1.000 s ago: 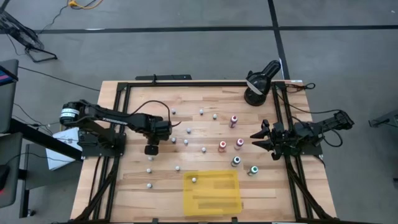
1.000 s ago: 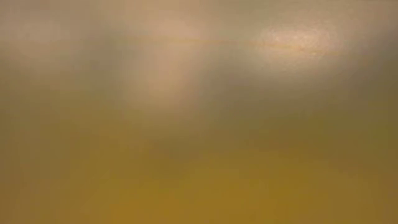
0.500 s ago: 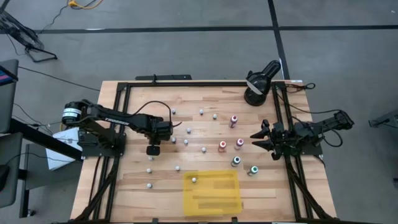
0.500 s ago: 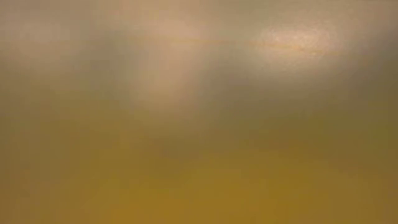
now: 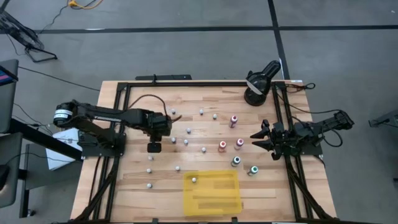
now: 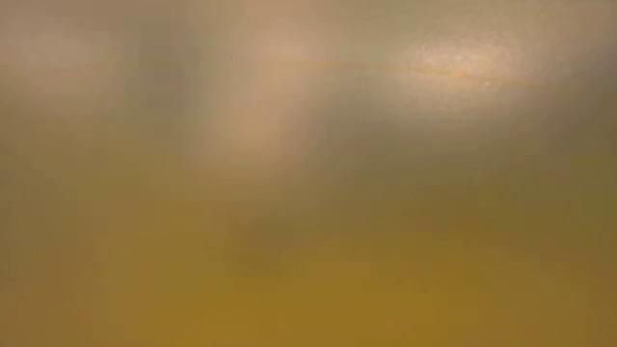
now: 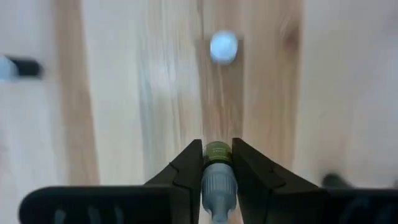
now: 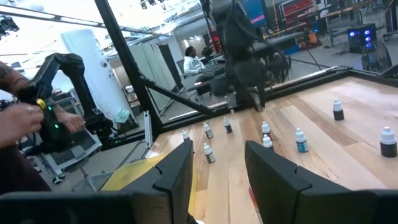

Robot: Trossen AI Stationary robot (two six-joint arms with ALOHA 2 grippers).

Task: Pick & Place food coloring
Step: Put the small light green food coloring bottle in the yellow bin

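Note:
Several small food-colouring bottles stand upright on the wooden table (image 5: 205, 99). Most are white-capped; those with coloured caps (image 5: 234, 120) stand near the right side. A yellow tray (image 5: 211, 193) lies at the near edge, with one bottle (image 5: 194, 179) at its far left corner. My left gripper (image 5: 153, 148) (image 7: 217, 146) points down over the table's left half, shut on a small olive bottle with a pale cap (image 7: 217, 163). My right gripper (image 5: 258, 138) (image 8: 217, 180) waits open at the right side. The low view shows only a yellow blur. My left gripper pinches the little bottle between its two fingers (image 7: 191, 158), which sit on either side of the olive body (image 7: 217, 151). The pale cap (image 7: 217, 183) lies back between the fingers, toward the wrist. The fingers come from above, pointing down, along the bottle.
Another white-capped bottle (image 7: 224, 46) stands on the wood beyond the held one. A black lamp-like fixture (image 5: 258, 84) sits at the far right corner. A black frame (image 5: 118, 124) runs along the table's sides. A person's hands (image 8: 18, 115) and a seated person (image 8: 189, 62) show beyond the table.
My left arm has shifted a little: the wrist and gripper have risen slightly, the gripper now shut on the bottle. The standing bottles and my right arm have kept still.

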